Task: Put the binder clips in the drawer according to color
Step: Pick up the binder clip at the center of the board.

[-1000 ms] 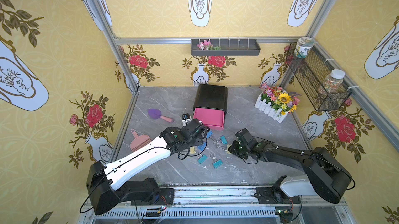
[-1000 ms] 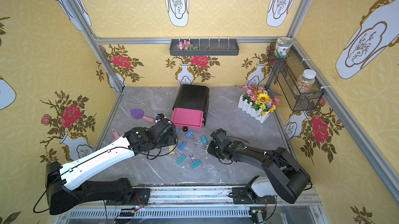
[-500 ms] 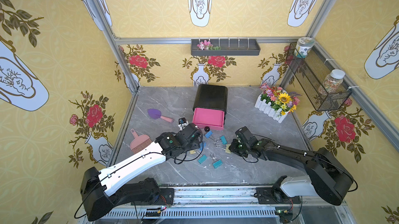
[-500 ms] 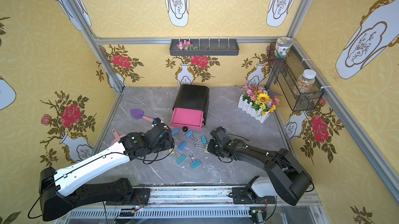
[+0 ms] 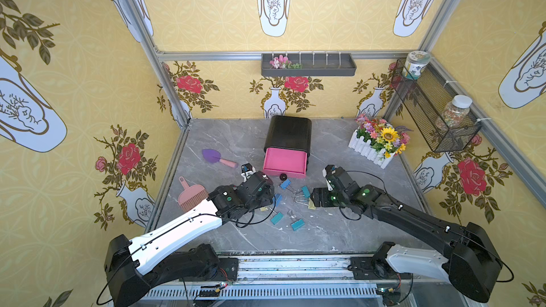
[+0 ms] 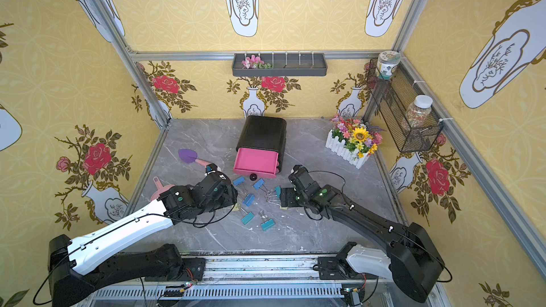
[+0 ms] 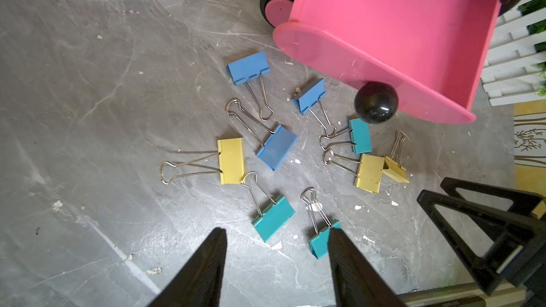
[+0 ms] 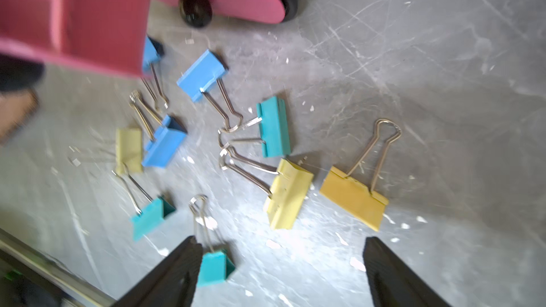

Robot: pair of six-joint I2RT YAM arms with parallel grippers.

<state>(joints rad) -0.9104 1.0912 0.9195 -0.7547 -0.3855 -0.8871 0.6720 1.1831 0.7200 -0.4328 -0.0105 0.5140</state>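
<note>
The black drawer (image 5: 288, 134) stands at the back middle of the table, its top pink tray (image 5: 285, 162) pulled out, with a black knob (image 7: 375, 101) on its front. In front of it lie several binder clips: blue (image 7: 249, 67), teal (image 7: 273, 216) and pale yellow (image 8: 353, 196). My left gripper (image 7: 276, 240) hovers open over the clips' left side; a teal clip (image 7: 320, 243) lies beside one finger. My right gripper (image 8: 280, 246) is wide open above the clips' right side, holding nothing, with a teal clip (image 8: 214, 267) next to one fingertip.
A purple scoop (image 5: 218, 157) and a pink dustpan brush (image 5: 190, 196) lie at the left. A white flower box (image 5: 376, 143) stands at the back right. A wire basket with jars (image 5: 434, 113) hangs on the right wall.
My right gripper has gone from shut to wide open. My left arm has drawn back a little from the drawer front toward the near side.
</note>
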